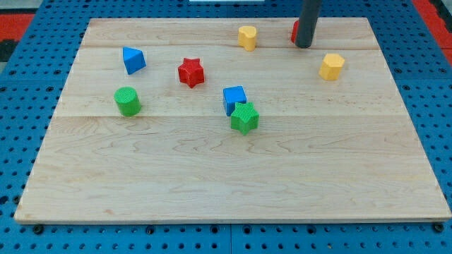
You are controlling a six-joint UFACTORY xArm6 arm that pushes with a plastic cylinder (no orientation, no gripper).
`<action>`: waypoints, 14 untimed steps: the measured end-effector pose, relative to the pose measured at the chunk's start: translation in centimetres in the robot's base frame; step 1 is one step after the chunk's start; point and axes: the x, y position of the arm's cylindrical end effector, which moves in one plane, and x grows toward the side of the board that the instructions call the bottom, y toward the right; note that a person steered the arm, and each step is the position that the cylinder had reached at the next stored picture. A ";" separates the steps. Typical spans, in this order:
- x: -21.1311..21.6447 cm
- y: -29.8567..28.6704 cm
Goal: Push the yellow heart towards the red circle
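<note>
The yellow heart (247, 37) lies near the view's top, a little right of centre. A red block (294, 31), probably the red circle, shows only as a sliver behind the rod, to the heart's right. My tip (304, 46) rests on the board just right of and in front of that red block, well to the right of the yellow heart and not touching it. A second yellow block, a hexagon (332, 66), lies below and to the right of my tip.
A blue triangle (133, 60) and a green circle (128, 101) lie at the left. A red star (191, 72) is left of centre. A blue cube (234, 97) touches a green star (245, 117) at the centre. The wooden board's far edge (212, 20) runs just above the heart.
</note>
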 end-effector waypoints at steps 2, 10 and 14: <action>-2.8 -8.1; 3.6 -16.3; 4.1 -10.7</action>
